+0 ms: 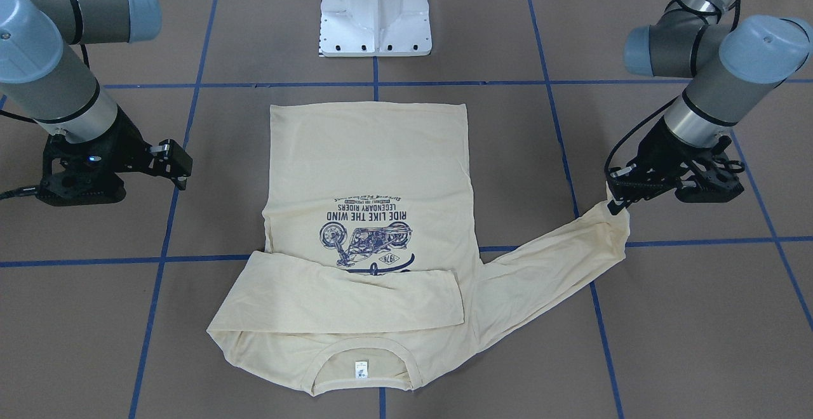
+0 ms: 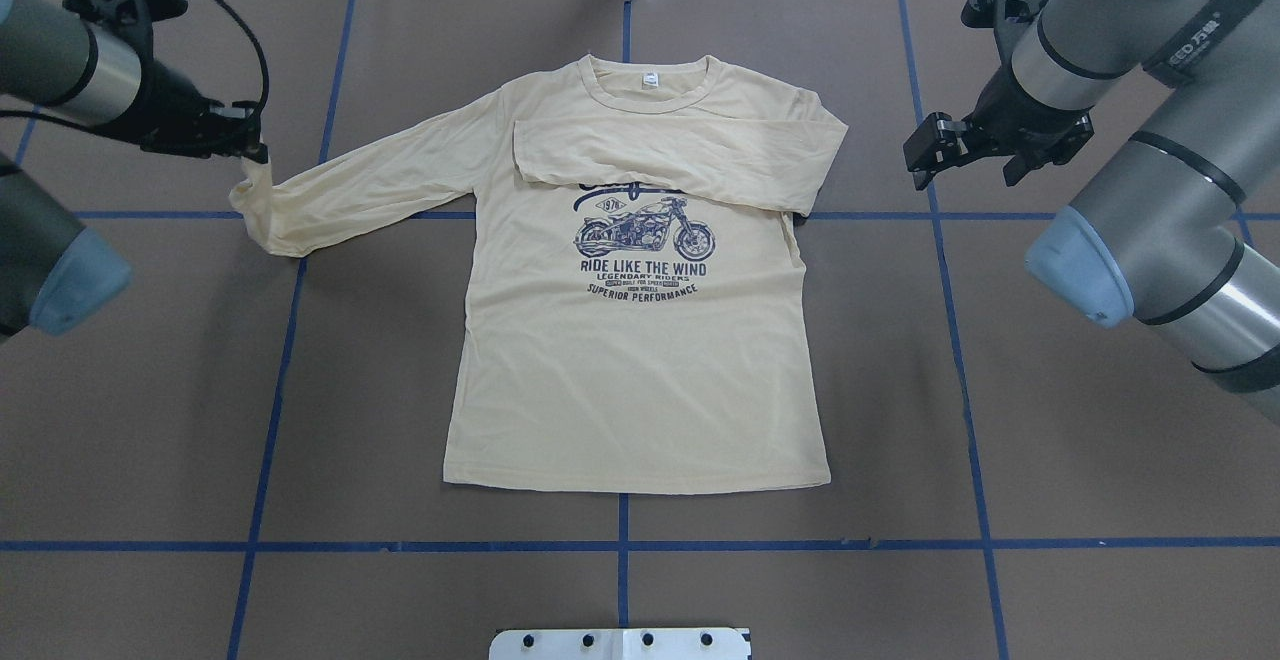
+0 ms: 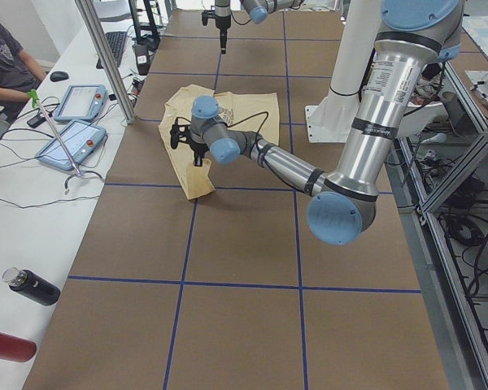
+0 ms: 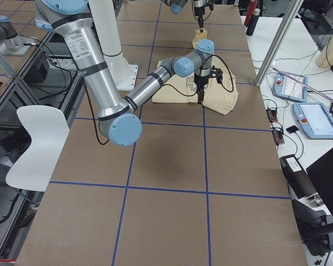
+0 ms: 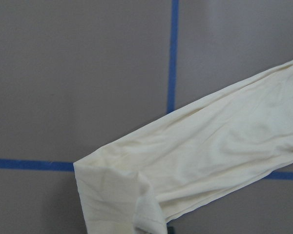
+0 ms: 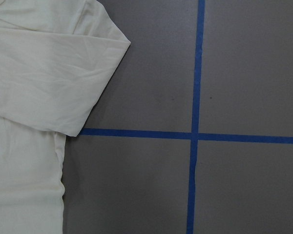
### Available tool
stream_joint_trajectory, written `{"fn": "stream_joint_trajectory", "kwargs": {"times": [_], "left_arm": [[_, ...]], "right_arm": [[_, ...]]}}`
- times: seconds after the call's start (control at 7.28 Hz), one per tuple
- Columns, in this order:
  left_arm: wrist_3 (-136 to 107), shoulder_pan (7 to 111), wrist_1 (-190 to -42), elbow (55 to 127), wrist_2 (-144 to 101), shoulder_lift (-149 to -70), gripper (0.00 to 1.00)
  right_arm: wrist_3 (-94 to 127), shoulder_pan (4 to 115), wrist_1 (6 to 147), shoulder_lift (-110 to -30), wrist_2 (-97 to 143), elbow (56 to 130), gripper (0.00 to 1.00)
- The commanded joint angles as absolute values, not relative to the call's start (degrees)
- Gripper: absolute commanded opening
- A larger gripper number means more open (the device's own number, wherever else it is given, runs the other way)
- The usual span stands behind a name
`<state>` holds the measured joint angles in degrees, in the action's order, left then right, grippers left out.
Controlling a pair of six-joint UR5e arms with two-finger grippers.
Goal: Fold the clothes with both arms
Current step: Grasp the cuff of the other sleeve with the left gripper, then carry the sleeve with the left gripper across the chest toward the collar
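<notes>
The cream-yellow T-shirt (image 2: 640, 360) lies flat and print-up on the brown table, collar away from the robot. One sleeve (image 2: 680, 150) is folded across the chest above the motorcycle print. The other sleeve (image 2: 370, 185) stretches out sideways. My left gripper (image 2: 253, 152) is shut on that sleeve's cuff and holds it a little above the table; it also shows in the front view (image 1: 616, 206). The sleeve crosses the left wrist view (image 5: 210, 156). My right gripper (image 2: 922, 155) is open and empty, just off the shirt's folded shoulder (image 6: 39, 73), apart from the cloth.
The white pedestal base (image 2: 620, 643) stands at the near table edge behind the shirt's hem. Blue tape lines (image 2: 950, 320) grid the table. A side bench holds teach pendants (image 3: 73, 138) and bottles (image 3: 32, 286), with a seated person (image 3: 4, 57) beside it.
</notes>
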<state>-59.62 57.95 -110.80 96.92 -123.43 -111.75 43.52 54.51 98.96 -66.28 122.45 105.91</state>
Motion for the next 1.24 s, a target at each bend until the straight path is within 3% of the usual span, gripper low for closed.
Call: {"fn": "stream_joint_trajectory", "kwargs": {"times": [0.0, 0.27, 0.69, 0.82, 1.1], "left_arm": [[-59.8, 61.0, -102.9, 96.9, -129.7, -120.9, 0.0], [-68.5, 61.1, -102.3, 96.2, -134.4, -129.7, 0.0], [-85.5, 45.7, -104.7, 94.4, -124.6, -139.3, 0.0], [-89.7, 40.5, -111.2, 89.5, -116.5, -140.4, 0.0], [-93.9, 39.1, -124.0, 71.8, -114.8, -148.1, 0.0]], "right_arm": [[43.3, 54.8, 98.9, -67.9, 122.7, 106.8, 1.0], [43.3, 55.7, 98.7, -70.6, 123.0, 109.1, 1.0], [43.3, 56.9, 98.8, -71.6, 122.3, 109.0, 1.0], [43.3, 57.0, 98.8, -71.5, 122.3, 108.9, 1.0], [43.3, 57.2, 98.8, -71.5, 122.3, 108.9, 1.0]]}}
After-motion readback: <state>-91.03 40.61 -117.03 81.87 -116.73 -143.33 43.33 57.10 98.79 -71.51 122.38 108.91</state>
